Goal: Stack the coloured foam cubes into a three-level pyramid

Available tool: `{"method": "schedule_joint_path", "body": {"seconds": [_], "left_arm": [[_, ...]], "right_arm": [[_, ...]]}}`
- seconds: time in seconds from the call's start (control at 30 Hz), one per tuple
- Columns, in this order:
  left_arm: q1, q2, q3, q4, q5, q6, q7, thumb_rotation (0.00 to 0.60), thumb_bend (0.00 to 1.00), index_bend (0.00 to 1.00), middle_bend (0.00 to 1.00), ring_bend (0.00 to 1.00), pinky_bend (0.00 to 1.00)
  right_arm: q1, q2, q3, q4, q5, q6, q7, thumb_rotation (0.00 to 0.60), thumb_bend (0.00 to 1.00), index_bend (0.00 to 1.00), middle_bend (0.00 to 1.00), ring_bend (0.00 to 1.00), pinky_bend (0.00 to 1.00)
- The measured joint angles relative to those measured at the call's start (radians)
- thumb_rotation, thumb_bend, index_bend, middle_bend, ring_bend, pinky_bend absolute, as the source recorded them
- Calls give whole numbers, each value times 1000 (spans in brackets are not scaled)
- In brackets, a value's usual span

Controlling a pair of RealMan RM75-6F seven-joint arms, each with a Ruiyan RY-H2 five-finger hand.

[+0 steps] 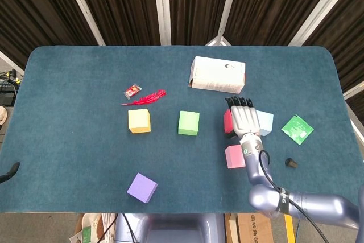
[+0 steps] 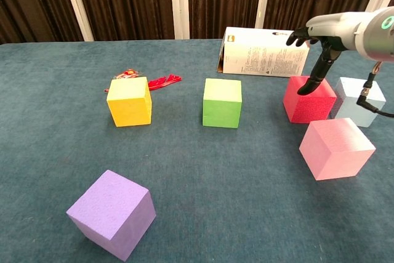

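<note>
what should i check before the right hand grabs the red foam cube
1. Right hand over the red foam cube: ok, a finger reaches down to its top.
2. Hand holds nothing: ok.
3. Room beside the red cube: not ok, the light blue foam cube sits close on one side.
4. Pink foam cube clear of the arm: ok, the arm passes above it.
5. Nothing stacked yet: ok, all cubes lie single.
6. Left hand clear: ok, at the left edge, far from the cubes.

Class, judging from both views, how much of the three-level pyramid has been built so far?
Nothing is stacked: the yellow cube, green cube, red cube, light blue cube, pink cube and purple cube all sit singly on the table. The right hand hovers over the red cube, holding nothing. All three levels remain.
</note>
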Motion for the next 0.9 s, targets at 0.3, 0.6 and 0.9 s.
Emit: {"method": "schedule_joint_path", "body": {"seconds": [0.3,0.6,0.9], "left_arm": [[-7,-9,-5,0,-21,-16,26,600,314,37,0,0,0],[-6,-15,-2,-11,-23,-13,41,600,314,37,0,0,0],[-9,-25,-7,-11,-37,-16,58,600,315,37,0,0,0]], "right_arm": [[18,-32,-5,79,64,6,-27,600,184,171,158,33,0],[4,-40,-38,145,73,-49,-18,600,184,197,180,48,0],[-2,-74,-50,228,47,-75,5,600,184,212,195,67,0]]}}
